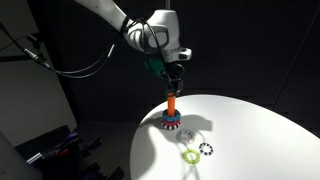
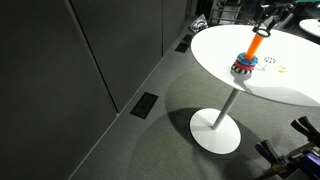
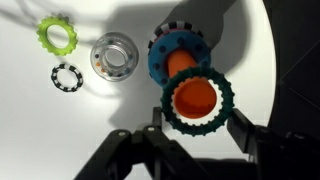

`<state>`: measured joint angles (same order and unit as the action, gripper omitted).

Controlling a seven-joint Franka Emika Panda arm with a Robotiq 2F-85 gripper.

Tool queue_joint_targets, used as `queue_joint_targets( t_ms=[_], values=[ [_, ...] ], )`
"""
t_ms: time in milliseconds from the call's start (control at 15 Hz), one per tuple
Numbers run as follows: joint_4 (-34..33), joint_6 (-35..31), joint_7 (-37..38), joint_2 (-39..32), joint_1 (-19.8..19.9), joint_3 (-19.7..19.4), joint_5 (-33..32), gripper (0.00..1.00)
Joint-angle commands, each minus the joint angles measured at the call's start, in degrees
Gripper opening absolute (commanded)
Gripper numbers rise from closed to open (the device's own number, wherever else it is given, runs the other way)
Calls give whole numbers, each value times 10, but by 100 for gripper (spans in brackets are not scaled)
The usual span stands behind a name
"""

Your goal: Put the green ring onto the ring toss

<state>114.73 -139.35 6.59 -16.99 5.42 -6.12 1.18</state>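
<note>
White tabletop (image 3: 30,115) below; my gripper (image 3: 197,127) clamps the green ring (image 3: 225,100), seemingly light and stiff, by its outer rim, directly above the ring toss (image 3: 192,97).

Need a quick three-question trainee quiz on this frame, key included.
1. True or false: the green ring lies flat on the table.
2. Wrist view: what shows through the green ring's centre? A) the orange peg of the ring toss B) a black ring C) bare table
3. Fill in: ___ loose rings lie on the table beside the ring toss.
Key: 1 false; 2 A; 3 three.
</note>
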Motion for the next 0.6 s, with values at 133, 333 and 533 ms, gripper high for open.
queue_joint_targets(
  t_ms=[133,333,533],
  values=[
    [-51,28,4,-44,3,5,25,42],
    [-68,47,2,-57,5,7,36,42],
    [-86,75,5,-67,5,8,41,42]
  ],
)
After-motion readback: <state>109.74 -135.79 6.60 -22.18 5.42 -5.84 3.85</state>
